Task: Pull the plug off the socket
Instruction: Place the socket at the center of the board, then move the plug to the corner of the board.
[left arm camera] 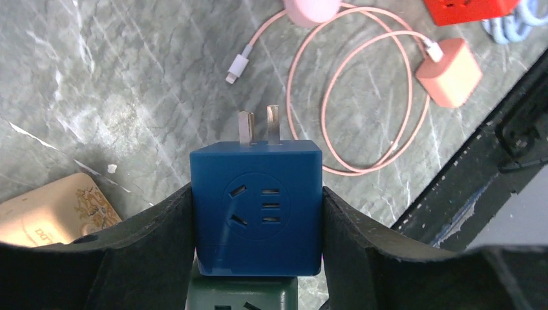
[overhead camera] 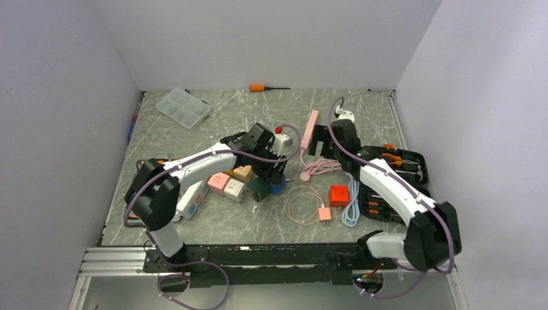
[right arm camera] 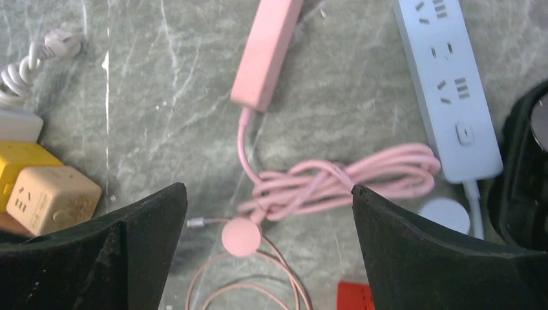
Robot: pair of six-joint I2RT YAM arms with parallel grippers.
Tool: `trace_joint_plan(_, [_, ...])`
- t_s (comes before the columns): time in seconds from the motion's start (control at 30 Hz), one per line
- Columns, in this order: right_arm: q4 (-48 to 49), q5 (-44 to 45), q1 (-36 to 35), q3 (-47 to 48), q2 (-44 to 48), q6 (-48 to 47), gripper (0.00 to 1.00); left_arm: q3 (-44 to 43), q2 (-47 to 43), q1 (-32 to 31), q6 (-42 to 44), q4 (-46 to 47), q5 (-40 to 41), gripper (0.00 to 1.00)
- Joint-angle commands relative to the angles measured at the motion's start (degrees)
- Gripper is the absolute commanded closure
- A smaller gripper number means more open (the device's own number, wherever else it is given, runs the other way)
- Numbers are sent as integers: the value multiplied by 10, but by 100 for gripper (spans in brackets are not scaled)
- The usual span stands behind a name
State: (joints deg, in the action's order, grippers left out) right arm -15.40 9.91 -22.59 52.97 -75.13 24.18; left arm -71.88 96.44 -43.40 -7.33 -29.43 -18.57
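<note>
Three pale walls (overhead camera: 258, 39) | grey marbled tabletop (overhead camera: 239, 119) | left tool (left arm camera: 257, 194) grips blue plug (left arm camera: 257, 219)

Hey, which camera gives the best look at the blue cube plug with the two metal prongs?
Left wrist: the blue cube plug fills the middle, gripped by the left hand, with its prongs and outlet face clear. The top external view shows only a small blue patch under that arm. The right wrist view doesn't show it.
</note>
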Motion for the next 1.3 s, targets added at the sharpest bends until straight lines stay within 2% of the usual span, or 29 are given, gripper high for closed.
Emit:
trace_joint_plan(0.0, [-24, 18, 3, -43, 79, 27, 0, 2, 7, -7, -67, 59, 23, 98])
trace_joint_plan(0.03, [-25, 19, 2, -51, 93, 28, 0, 3, 14, -7, -71, 64, 13, 84])
trace_joint_plan(0.1, [-24, 25, 2, -64, 123, 27, 0, 1, 22, -10, -68, 69, -3, 31])
trace_joint_plan(0.13, [-22, 25, 2, -70, 133, 25, 0, 0, 24, -12, -62, 70, -3, 13])
trace_joint_plan(0.17, [-22, 24, 2, -73, 141, 24, 0, 0, 25, -14, -54, 69, -6, 3])
trace_joint_plan(0.37, [-34, -4, 2, -80, 134, 22, 0, -17, -20, -3, -24, 53, -32, 1])
trace_joint_plan(0.47, [-37, -26, -1, -86, 138, 23, 0, -65, -38, 53, 9, 16, -124, 1])
trace_joint_plan(0.63, [-43, -47, -39, -96, 148, 29, 0, -181, -52, 151, 96, -100, -196, 1])
trace_joint_plan(0.7, [-56, -32, -80, -96, 142, 29, 0, -229, -57, 182, 139, -162, -185, 1])
trace_joint_plan(0.8, [-82, -14, -116, -96, 134, 33, 3, -248, -73, 205, 211, -236, -120, 1])
trace_joint_plan(0.9, [-80, -35, -126, -117, 140, 55, 19, -216, -104, 206, 284, -276, -38, 1])
trace_joint_plan(1.0, [-50, -69, -137, -155, 143, 83, 53, -166, -138, 207, 328, -289, 26, 1])
trace_joint_plan(1.07, [-31, -90, -144, -182, 136, 98, 68, -138, -159, 207, 344, -298, 43, 1])
trace_joint_plan(1.13, [-3, -115, -145, -214, 124, 108, 74, -113, -179, 207, 354, -304, 51, 1])
trace_joint_plan(1.27, [48, -125, -146, -241, 75, 120, 75, -91, -208, 209, 359, -312, 51, 1])
